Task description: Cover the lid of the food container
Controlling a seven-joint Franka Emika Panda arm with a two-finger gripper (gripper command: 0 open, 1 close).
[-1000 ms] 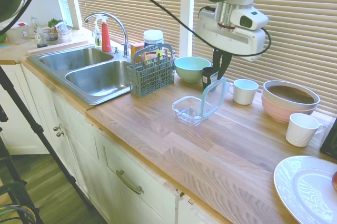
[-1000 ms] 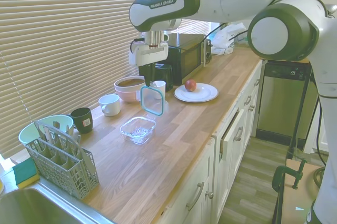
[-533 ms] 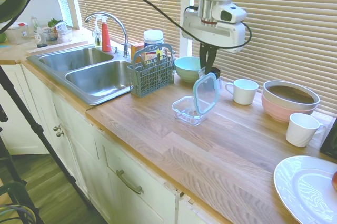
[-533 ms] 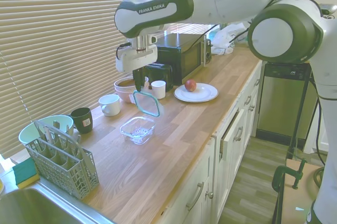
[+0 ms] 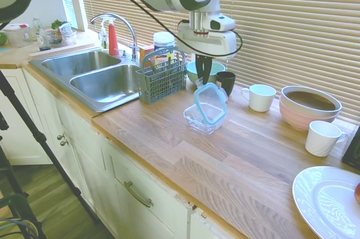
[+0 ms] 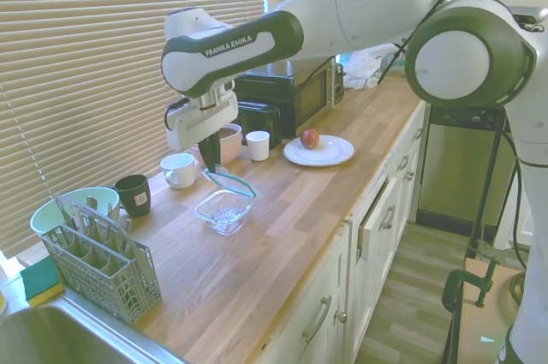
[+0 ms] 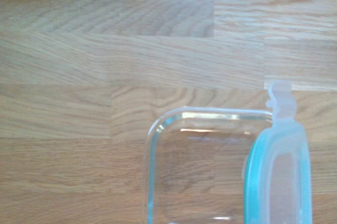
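I am pinching the lid (image 5: 211, 104) by its upper edge in my gripper (image 5: 203, 80), so it is hanging tilted just above the food container (image 5: 201, 118). The container is sitting open on the wooden counter (image 5: 236, 160), and I am angling the lid to lower it flat.

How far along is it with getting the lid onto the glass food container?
Done: the gripper has picked up the lid by its top edge. In hand: the lid hangs tilted over the food container, not seated. Left: lowering it flat onto the rim and letting go.

Teal-rimmed lid (image 5: 211, 103) – tilted above open glass food container (image 5: 201, 118).
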